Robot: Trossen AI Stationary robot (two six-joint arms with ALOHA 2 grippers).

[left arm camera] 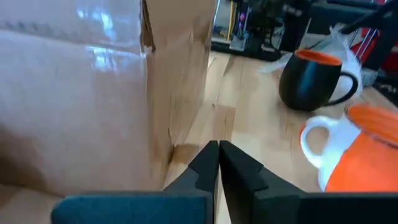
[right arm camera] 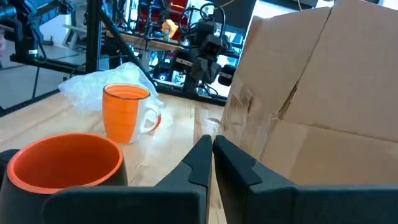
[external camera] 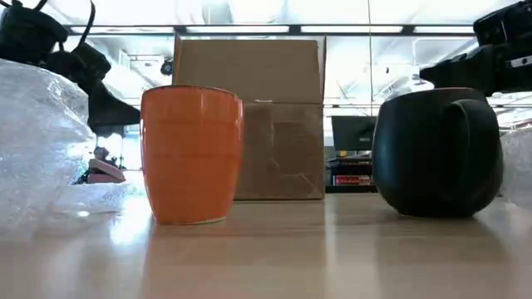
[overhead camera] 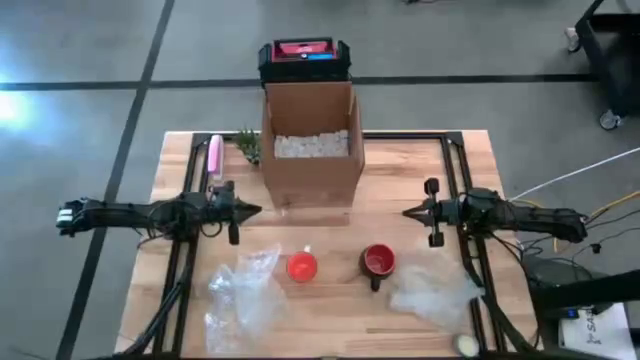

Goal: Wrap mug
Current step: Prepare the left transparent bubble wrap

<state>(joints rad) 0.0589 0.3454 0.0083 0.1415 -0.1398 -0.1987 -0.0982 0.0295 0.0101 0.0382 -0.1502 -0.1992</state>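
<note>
Two mugs stand upright on the wooden table (overhead camera: 410,320), well apart from both arms: an orange mug (overhead camera: 302,266) with a white handle, and just to its right a black mug (overhead camera: 378,262) with an orange inside. Clear bubble wrap (overhead camera: 243,290) lies crumpled beside the orange mug, and a second sheet (overhead camera: 432,296) lies beside the black one. Behind the mugs sits an open cardboard box (overhead camera: 311,140) holding what looks like white packing fill — the view is too coarse to be sure. The left gripper (overhead camera: 253,210) hangs by the box's left side with its fingers pressed together, empty; the right gripper (overhead camera: 411,212) mirrors it on the box's right side — also closed on nothing.
</note>
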